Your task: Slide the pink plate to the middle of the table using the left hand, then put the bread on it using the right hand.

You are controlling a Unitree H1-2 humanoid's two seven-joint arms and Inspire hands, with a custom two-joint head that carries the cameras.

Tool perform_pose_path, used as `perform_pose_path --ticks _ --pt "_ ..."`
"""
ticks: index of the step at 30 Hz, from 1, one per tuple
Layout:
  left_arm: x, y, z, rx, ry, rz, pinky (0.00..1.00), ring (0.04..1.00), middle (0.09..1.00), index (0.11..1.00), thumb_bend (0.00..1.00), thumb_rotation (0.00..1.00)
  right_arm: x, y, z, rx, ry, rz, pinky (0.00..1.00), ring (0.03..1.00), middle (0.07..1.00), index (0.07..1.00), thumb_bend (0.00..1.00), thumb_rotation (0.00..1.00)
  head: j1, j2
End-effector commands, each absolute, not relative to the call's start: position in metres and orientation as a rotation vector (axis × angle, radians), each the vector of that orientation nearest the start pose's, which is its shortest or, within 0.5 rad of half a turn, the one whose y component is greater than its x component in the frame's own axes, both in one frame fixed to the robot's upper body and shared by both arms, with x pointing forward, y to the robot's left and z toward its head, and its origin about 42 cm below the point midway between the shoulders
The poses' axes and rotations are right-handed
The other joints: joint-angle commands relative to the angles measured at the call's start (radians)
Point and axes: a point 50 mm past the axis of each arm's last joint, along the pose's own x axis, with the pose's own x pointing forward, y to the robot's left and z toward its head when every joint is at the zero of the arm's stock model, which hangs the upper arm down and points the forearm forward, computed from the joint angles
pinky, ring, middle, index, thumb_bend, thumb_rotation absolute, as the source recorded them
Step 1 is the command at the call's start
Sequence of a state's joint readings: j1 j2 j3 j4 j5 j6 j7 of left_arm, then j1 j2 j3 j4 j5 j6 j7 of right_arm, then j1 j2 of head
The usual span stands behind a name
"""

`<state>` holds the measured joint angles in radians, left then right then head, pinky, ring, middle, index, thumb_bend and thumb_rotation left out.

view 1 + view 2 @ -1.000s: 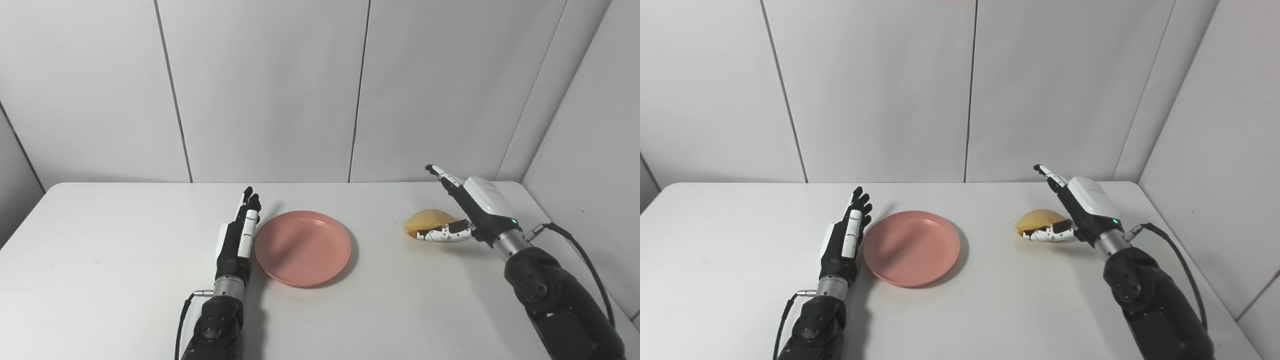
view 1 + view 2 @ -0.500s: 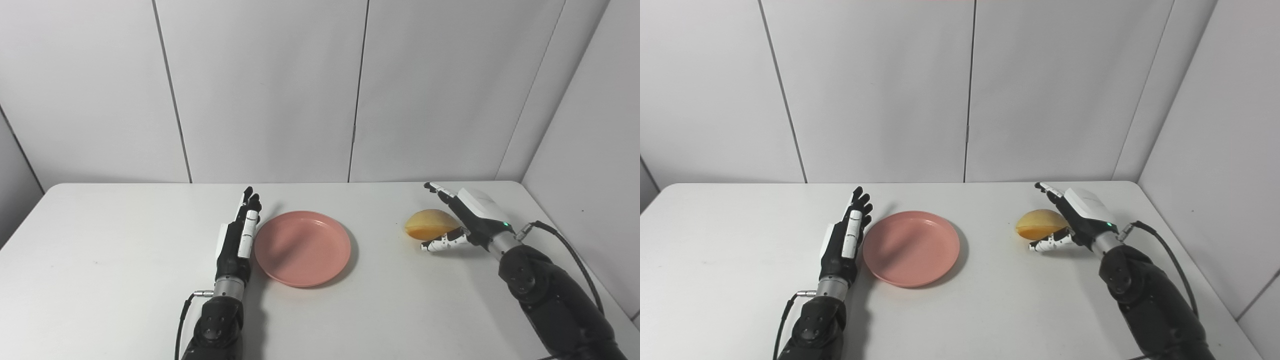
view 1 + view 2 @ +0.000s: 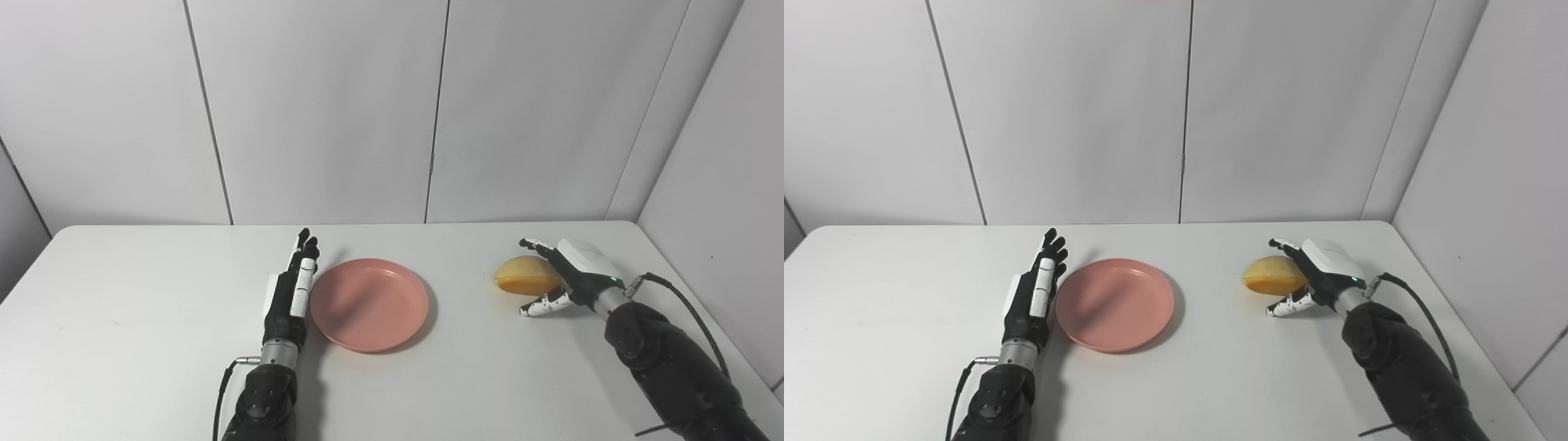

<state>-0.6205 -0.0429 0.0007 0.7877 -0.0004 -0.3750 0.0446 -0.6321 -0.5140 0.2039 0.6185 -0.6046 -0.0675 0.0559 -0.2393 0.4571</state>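
Right robot hand (image 3: pixel 566 278) dropped lower since earlier frame, fingers spread wide around bread (image 3: pixel 525 276) at right of frame, not closed; left robot hand (image 3: pixel 291 286) flat, open beside centred pink plate (image 3: pixel 369 304) on counter (image 3: pixel 122 318).

white table (image 3: pixel 153 343) with rounded corners, against grey wall panels; pink plate (image 3: pixel 369 304) lies flat near its middle, empty; bread (image 3: pixel 525 277) sits on the tabletop toward the right side, well apart from the plate
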Motion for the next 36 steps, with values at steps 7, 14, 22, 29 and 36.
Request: perform_pose_path --ticks 7,14,22,29,36 --pt "0.443 0.141 0.105 -0.003 -0.133 -0.13 0.97 0.968 0.977 0.966 0.75 1.0 0.486 -0.348 0.229 -1.216 -0.172 0.061 0.63 0.72 0.783 0.786 0.5 0.01 0.003 0.003" --pt "0.445 0.14 0.106 0.008 -0.137 -0.131 0.98 0.972 0.983 0.974 0.75 1.0 0.488 -0.345 0.228 -1.187 -0.214 0.02 0.5 0.577 0.646 0.677 0.41 0.0 0.005 0.0" --pt "0.445 0.139 0.107 0.003 -0.141 -0.129 0.97 0.972 0.984 0.976 0.75 1.0 0.488 -0.344 0.23 -1.176 -0.236 -0.005 0.44 0.508 0.577 0.624 0.41 0.0 0.006 0.001" --pt "0.445 0.137 0.108 -0.007 -0.141 -0.13 0.97 0.967 0.978 0.968 0.73 1.0 0.486 -0.337 0.238 -1.132 -0.306 -0.029 0.4 0.479 0.559 0.51 0.48 0.12 0.01 -0.002" --pt "0.444 0.135 0.107 -0.012 -0.145 -0.132 0.98 0.966 0.981 0.973 0.73 1.0 0.482 -0.317 0.254 -1.083 -0.402 -0.051 0.4 0.487 0.569 0.495 0.49 0.13 0.017 -0.001"
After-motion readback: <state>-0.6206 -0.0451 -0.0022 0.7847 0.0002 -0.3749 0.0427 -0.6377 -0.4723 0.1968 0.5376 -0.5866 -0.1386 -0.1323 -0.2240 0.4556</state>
